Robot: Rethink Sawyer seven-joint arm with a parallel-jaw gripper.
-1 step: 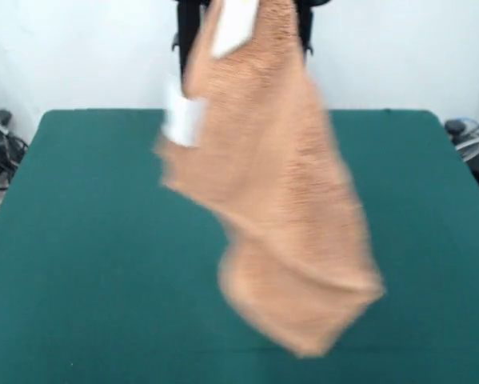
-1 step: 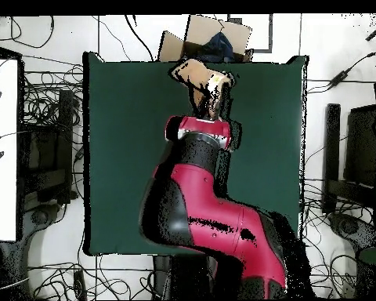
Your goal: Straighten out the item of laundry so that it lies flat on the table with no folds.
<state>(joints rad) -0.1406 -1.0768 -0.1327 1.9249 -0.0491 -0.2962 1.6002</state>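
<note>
One thing in play: the towel (image 1: 275,184), lifted off the table (image 1: 87,240) and hanging in the air, blurred as if swinging.
Where it hangs: over the middle of the table in the front view, top end at the upper edge of the picture, lowest corner dangling toward the near side. Whether that corner touches the cloth I cannot tell.
Label: a white label (image 1: 233,28) shows near the top; a second white patch (image 1: 181,120) sits at the towel's left edge.
Gripper: hidden behind the towel's top in the front view, and mostly under the towel from overhead. The towel hangs from it, so I judge it has hold of the top end; how wide it stands I cannot tell.
Step in hand: the lift-and-shake, by my reading, letting folds drop out.
Next move calls for: lowering so the bottom edge lands first, then drawing the rest down flat.
Room: plenty of bare green to left and right; the towel is close to the table's top edge from overhead.
</note>
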